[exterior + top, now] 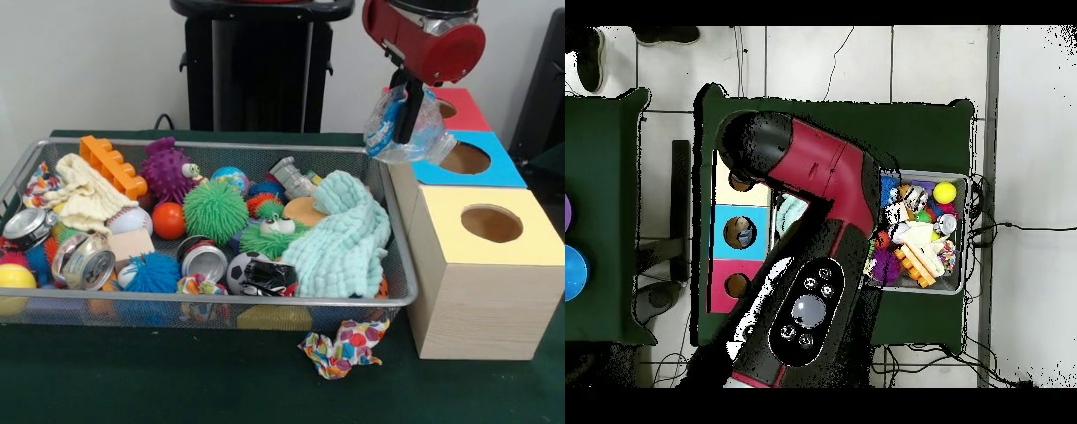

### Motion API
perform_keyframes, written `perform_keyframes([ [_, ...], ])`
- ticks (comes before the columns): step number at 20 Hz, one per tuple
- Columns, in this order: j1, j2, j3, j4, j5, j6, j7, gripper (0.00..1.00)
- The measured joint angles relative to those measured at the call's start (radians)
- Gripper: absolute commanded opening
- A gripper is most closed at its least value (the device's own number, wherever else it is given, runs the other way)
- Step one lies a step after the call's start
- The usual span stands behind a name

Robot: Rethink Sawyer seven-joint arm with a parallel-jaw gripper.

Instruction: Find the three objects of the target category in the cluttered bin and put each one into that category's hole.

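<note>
Hanging from above in the front view, the gripper (408, 119) has its black jaws clenched on a see-through bottle with a blue label (402, 131), which is lifted in the air over the gap between the bin (393, 231) and the row of boxes. The bottle is just in front of the blue-topped box (503, 168), and the red-topped box (466, 108) with its hole (446, 109) stands behind it. The yellow-topped box (530, 231) is nearest to the camera. Inside the bin lie a mint-green cloth (340, 238), a green spiky ball (214, 210), crushed silver cans (86, 261) and an orange toy brick (112, 164). A colourful dotted cloth (346, 346) lies on the table in front of the bin. In the overhead view the red arm (820, 215) covers the bin's left part.
</note>
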State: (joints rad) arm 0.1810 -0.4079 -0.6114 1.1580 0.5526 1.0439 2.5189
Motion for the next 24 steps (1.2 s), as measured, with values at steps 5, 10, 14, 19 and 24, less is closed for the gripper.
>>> perform_keyframes([
  [5,-0.010,-0.005,-0.002,-0.026,0.000,0.024,0.007,0.00],
  [10,-0.006,-0.016,-0.011,-0.033,0.000,0.035,0.007,0.00],
  [14,-0.003,-0.026,-0.022,-0.033,0.000,0.045,0.007,0.00],
  [19,0.010,-0.031,-0.033,-0.033,0.000,0.048,0.008,0.00],
  [24,0.044,-0.031,-0.034,-0.033,0.000,0.048,0.021,0.00],
])
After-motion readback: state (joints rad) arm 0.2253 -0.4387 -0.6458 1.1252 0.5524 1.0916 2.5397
